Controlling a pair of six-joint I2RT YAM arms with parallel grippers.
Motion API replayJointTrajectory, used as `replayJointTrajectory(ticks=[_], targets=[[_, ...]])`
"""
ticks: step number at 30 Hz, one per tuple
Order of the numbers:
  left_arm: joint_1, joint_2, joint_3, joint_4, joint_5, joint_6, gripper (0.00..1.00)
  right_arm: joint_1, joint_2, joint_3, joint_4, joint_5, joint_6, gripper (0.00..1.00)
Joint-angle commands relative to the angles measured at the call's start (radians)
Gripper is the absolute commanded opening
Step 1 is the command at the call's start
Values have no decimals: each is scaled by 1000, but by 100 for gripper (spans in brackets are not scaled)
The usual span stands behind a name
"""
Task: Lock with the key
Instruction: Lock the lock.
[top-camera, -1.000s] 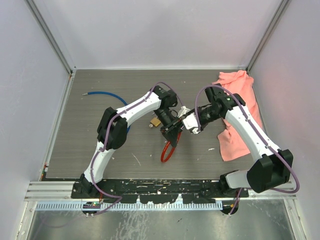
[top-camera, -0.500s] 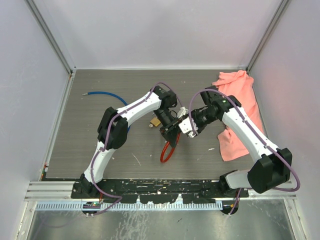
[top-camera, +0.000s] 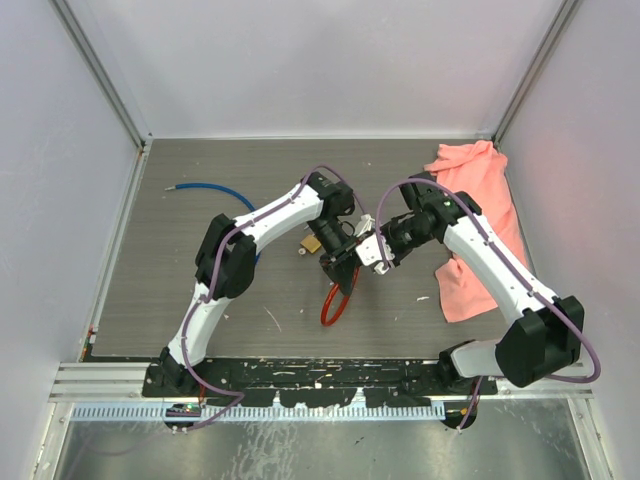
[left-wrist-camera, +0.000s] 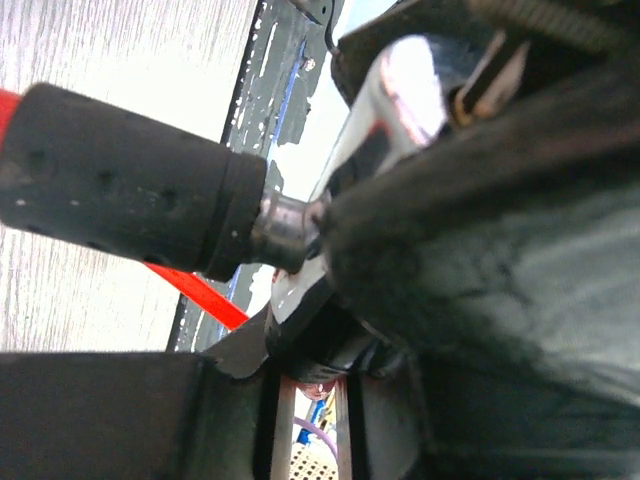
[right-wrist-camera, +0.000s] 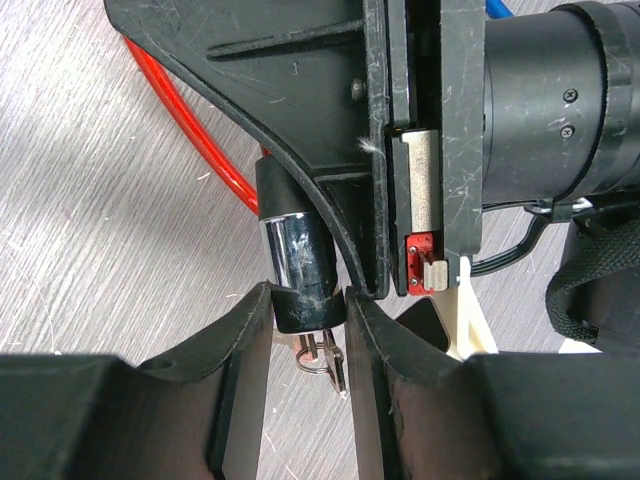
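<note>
The lock (right-wrist-camera: 293, 258) is a chrome cylinder with black ends on a red cable (right-wrist-camera: 200, 140). My left gripper (top-camera: 340, 260) is shut on its body and holds it above the table. In the left wrist view the lock's black sleeve (left-wrist-camera: 130, 180) and chrome part (left-wrist-camera: 400, 90) fill the frame, close to the left gripper (left-wrist-camera: 318, 345). My right gripper (right-wrist-camera: 308, 300) has both fingers pressed against the lock's black end cap (right-wrist-camera: 305, 312). The key (right-wrist-camera: 328, 358) with its small ring sticks out of that cap, between the fingers and touching neither. The red cable loop (top-camera: 335, 300) hangs down to the table.
A brass padlock (top-camera: 312, 243) lies just left of the grippers. A blue cable (top-camera: 210, 188) lies at the back left. A pink cloth (top-camera: 480, 220) covers the right side under the right arm. Walls close in the table on three sides.
My right gripper is at the lock and its jaws have narrowed onto the black end cap. The left arm has stayed still with the lock.
</note>
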Motion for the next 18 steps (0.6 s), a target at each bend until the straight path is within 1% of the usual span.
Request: replayJointTrajectory(ticks=[1,4,6,14,18], targets=[[-22,-22,5,-31,-42,-11,24,11,-37,-12,-5,-13,24,11],[-23,-45,-23,9,-60,-26,37,11,-50,-29,-5,-8,24,8],[-22,-53,-32,19,-66,-26,42,12,-54,-32,-8,-8,23,6],[-14,-88,-65,57,-107,-33,51,11,-54,-21,-19,-7,26,4],[0,-116,-86,93,-129,-56,53,11,-53,-17,-24,-8,30,3]])
